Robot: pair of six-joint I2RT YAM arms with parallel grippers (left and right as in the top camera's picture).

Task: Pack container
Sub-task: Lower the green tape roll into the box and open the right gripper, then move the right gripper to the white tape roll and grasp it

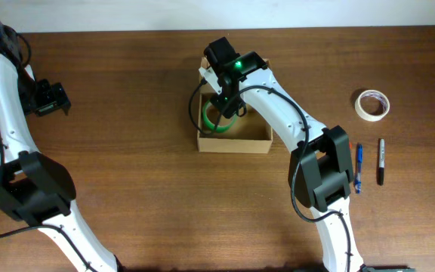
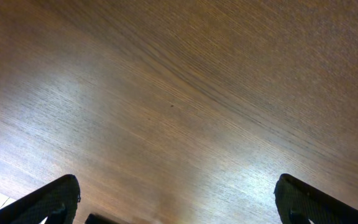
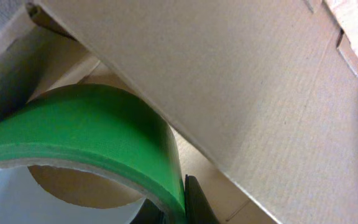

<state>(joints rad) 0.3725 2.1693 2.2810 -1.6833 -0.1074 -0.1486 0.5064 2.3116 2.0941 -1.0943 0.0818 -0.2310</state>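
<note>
Tabletop (image 1: 127,91): dark wood, mostly bare on the left half.

Container (image 1: 232,143): sits mid-tabletop, a little toward the far edge, open side up. Plain cardboard, so probably light and fairly stiff at the walls but easy to dent or shove. It would likely slide if nudged from inside. The best hold is probably an upright wall pinched at its rim, or a steadying press against an outer side. The flap lid (image 3: 241,93) leans in close over the opening in the right wrist view, and it looks floppy at the hinge.

Right tool (image 1: 229,102): down inside the container, closed tight on the wall of a green tape roll (image 1: 216,122), which lies roughly flat by the left inner side. Two dark fingers show at the roll's rim.

Left tool (image 1: 49,97): far left, well apart from the container, fingers spread wide over bare wood.

Masking tape roll (image 1: 359,106): lies flat at right, well clear.

Blue pen (image 1: 358,168) and black marker (image 1: 381,161): side by side near the right arm's elbow.

In the way: the right arm crosses the container's right wall, and the flap crowds the opening.
</note>
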